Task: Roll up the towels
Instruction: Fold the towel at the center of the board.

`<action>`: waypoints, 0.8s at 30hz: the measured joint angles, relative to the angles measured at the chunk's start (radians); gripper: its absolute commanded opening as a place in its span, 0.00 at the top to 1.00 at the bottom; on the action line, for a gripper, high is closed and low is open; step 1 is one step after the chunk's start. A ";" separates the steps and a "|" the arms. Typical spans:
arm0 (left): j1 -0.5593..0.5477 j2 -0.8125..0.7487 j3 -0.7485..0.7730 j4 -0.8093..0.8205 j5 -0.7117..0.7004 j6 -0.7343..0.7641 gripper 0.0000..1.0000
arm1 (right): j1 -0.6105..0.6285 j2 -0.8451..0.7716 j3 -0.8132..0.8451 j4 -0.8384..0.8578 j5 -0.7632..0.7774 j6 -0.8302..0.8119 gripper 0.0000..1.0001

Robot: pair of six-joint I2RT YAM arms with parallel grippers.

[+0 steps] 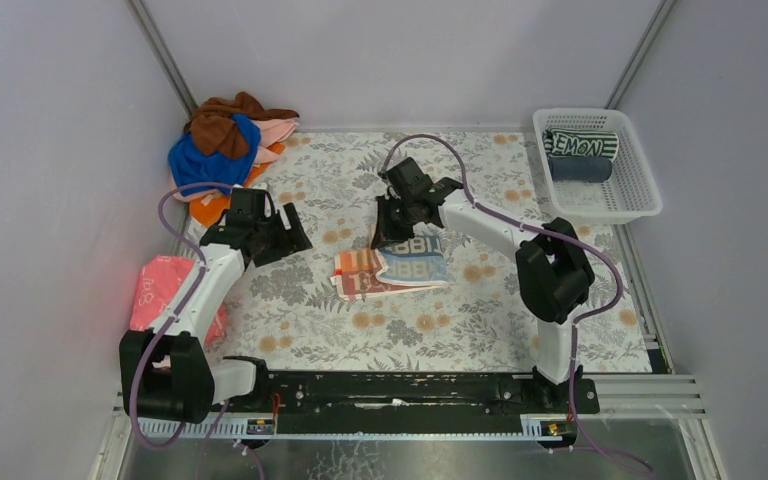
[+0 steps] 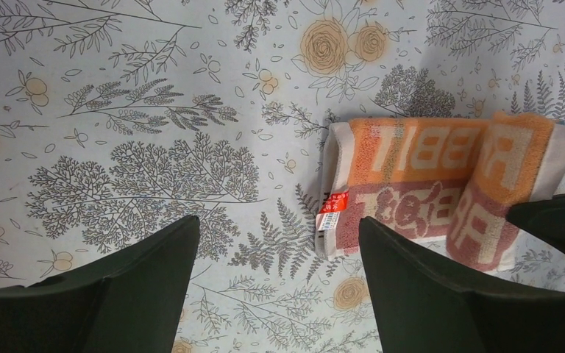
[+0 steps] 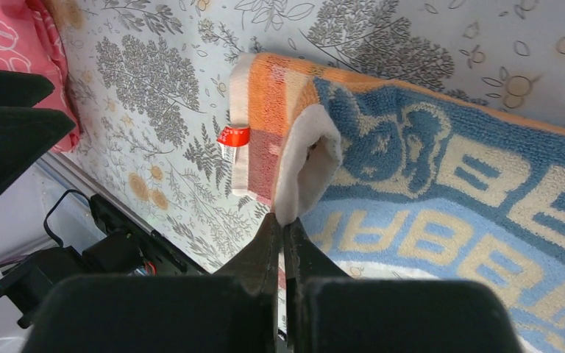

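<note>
The letter-printed towel (image 1: pixel 392 268) lies in the middle of the table (image 1: pixel 480 330). Its long axis runs left to right across my top view, and the blue half is doubled over the orange one. My right fingers (image 3: pixel 266 250) are pinched tight on the white hem where the cloth doubles over, so that arm has the cloth. My left fingers (image 2: pixel 154 287) hang spread wide and empty just beside the orange end, which lies off to their right with the tag edge nearest. I judge the roll has to travel along that long axis. I can't quite tell from the wrist view how much hem the right fingers have. Some other towels (image 1: pixel 225 145) sit heaped in the far left corner.
</note>
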 measured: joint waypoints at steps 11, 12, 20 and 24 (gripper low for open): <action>0.000 0.008 -0.004 0.001 0.017 0.000 0.22 | 0.046 0.050 0.044 0.010 -0.020 0.033 0.99; 0.000 0.009 -0.005 0.001 0.017 0.000 0.22 | 0.049 0.051 0.046 0.011 -0.026 0.035 0.98; 0.000 0.016 -0.010 0.004 0.029 -0.004 0.25 | 0.061 0.084 0.047 0.064 -0.064 0.064 0.97; -0.012 0.034 -0.040 0.026 0.063 -0.039 0.30 | 0.064 0.112 0.047 0.086 -0.080 0.080 0.96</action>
